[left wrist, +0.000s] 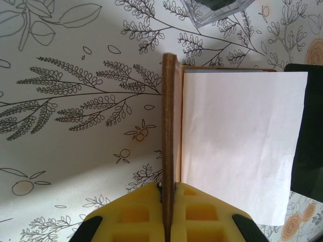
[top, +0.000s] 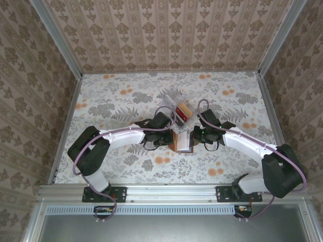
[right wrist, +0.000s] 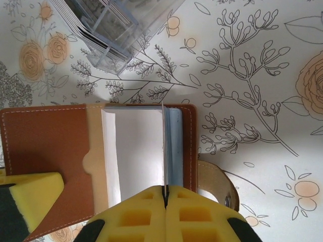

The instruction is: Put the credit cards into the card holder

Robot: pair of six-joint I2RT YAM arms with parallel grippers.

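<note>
Two grips, both mine, meet on one small thing. From above, my left gripper (top: 170, 135) and right gripper (top: 196, 135) flank the small brown leather folding card holder (top: 182, 145), which lies mid-way across the floral-patterned table (top: 116, 101). The red-orange plastic credit cards (top: 183, 111) sit just behind it in a clear plastic box (top: 171, 102). If my arms pull apart unevenly, I judge the holder would lift or skid instead of lying spread.

At my left wrist, the yellow pads are clenched on the holder's brown cover flap (left wrist: 169, 121), stood on edge, with a white sheet (left wrist: 237, 146) beside it. My bite takes only the flap's near end, so a slip would let the cover drop shut.

At my right wrist, the pads are pinched on a thin leaf (right wrist: 164, 146) standing edge-on over the holder's inner pocket. Whether it is a card or a divider, I cannot tell. Pushed down crooked, it could buckle or miss the slot. The snap tab (right wrist: 217, 184) lies close by my finger and could snag.
</note>
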